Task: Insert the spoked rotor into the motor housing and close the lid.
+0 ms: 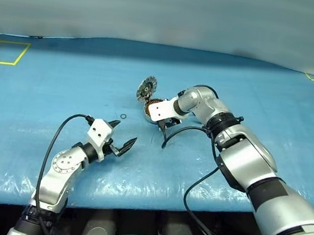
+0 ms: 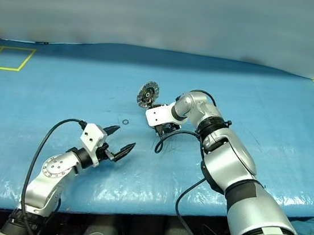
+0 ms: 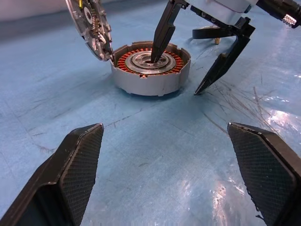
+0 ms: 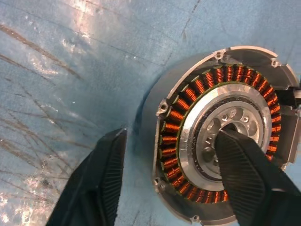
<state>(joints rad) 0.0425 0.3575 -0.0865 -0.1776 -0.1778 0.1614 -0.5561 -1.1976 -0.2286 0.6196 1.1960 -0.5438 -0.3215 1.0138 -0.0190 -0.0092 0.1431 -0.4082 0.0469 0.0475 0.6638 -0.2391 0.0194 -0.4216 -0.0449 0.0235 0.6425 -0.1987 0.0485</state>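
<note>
R gripper (image 3: pixel 181 75) part-open astride motor housing (image 3: pixel 150 70) wall, nothing held; L gripper (image 1: pixel 121 138) wide, empty.

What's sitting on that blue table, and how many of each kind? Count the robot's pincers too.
Motor housing: 1
Lid, standing open at the housing's edge: 1
Spoked rotor, lying on the table beside the housing: 1
Small dark ring: 1
Grippers, left gripper and right gripper: 2
Total: 6
</note>
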